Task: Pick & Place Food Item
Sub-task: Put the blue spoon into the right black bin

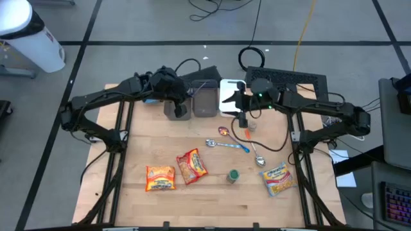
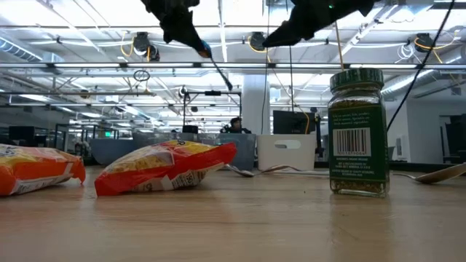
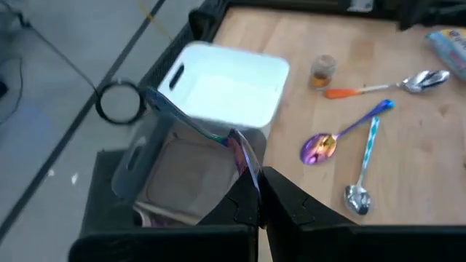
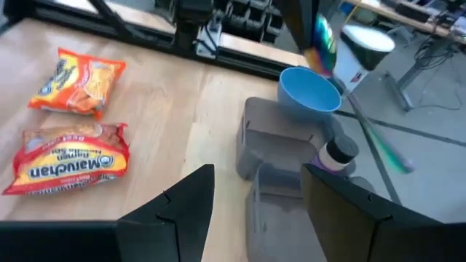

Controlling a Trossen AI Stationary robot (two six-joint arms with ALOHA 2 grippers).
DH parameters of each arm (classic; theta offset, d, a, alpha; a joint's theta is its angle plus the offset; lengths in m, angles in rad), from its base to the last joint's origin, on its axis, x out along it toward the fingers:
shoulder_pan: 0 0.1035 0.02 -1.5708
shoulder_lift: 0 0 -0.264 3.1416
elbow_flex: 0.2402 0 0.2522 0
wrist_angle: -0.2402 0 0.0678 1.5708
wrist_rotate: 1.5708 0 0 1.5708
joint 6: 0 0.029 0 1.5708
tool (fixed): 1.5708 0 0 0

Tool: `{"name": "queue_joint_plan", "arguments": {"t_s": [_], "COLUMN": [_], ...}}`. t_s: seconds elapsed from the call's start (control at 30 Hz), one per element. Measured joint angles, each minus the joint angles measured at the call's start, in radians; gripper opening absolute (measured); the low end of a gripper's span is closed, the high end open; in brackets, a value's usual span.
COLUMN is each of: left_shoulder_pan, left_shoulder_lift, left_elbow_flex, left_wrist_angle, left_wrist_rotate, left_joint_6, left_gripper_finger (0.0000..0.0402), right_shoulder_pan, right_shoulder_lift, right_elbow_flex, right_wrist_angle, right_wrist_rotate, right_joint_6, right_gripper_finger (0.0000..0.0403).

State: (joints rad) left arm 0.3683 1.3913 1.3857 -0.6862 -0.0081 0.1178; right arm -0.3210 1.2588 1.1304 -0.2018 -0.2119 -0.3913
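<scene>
My left gripper (image 1: 179, 101) is high over the grey bins (image 1: 192, 104) at the table's far side, shut on a thin iridescent utensil (image 3: 196, 124). The utensil also shows in the low view (image 2: 216, 70), slanting down from the gripper. My right gripper (image 4: 255, 211) is open and empty, hovering by the white bin (image 1: 231, 95). Three ramen packets (image 1: 160, 178) (image 1: 191, 165) (image 1: 278, 179) lie flat on the near part of the table. A green-lidded spice jar (image 1: 232, 176) stands upright between them. My left gripper pinches the utensil at one end (image 3: 244, 164) between its two shut fingers. The rest of the utensil sticks out past the fingertips over the grey bin (image 3: 182, 175). It is lifted clear of the table and the bins, slanting downward.
A purple spoon (image 1: 223, 130), a blue-handled spoon (image 1: 228, 144) and an orange-handled spoon (image 1: 252, 146) lie mid-table. A small jar (image 1: 252, 125) stands near them. A blue bowl (image 4: 309, 91) and a black-capped bottle (image 4: 338, 153) sit by the grey bins.
</scene>
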Motion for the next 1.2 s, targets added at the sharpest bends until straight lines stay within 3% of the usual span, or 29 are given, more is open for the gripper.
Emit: {"name": "queue_joint_plan", "arguments": {"t_s": [0.3, 0.5, 0.63, 0.87, 1.2], "left_shoulder_pan": [0.007, 0.006, 0.003, -0.025, -0.084], "left_shoulder_lift": [0.043, 0.044, 0.050, 0.060, 0.072], "left_elbow_flex": [0.000, 0.004, 0.047, 0.096, 0.095], "left_wrist_angle": [-0.092, -0.130, -0.193, -0.239, -0.247], "left_wrist_rotate": [0.008, 0.008, 0.005, -0.021, -0.088], "left_joint_6": [-0.027, -0.024, -0.022, -0.018, 0.011], "left_gripper_finger": [0.0006, 0.0006, 0.0006, 0.0006, 0.0006], "right_shoulder_pan": [0.030, 0.059, 0.090, 0.094, 0.059], "right_shoulder_lift": [0.124, 0.181, 0.256, 0.370, 0.416], "right_elbow_flex": [0.157, 0.204, 0.268, 0.355, 0.362], "right_wrist_angle": [-0.134, -0.107, -0.103, -0.098, 0.083], "right_wrist_rotate": [0.002, 0.011, 0.081, 0.077, -0.018], "right_joint_6": [-0.044, -0.068, -0.121, -0.178, -0.175], "right_gripper_finger": [0.0198, 0.0198, 0.0198, 0.0199, 0.0199]}}
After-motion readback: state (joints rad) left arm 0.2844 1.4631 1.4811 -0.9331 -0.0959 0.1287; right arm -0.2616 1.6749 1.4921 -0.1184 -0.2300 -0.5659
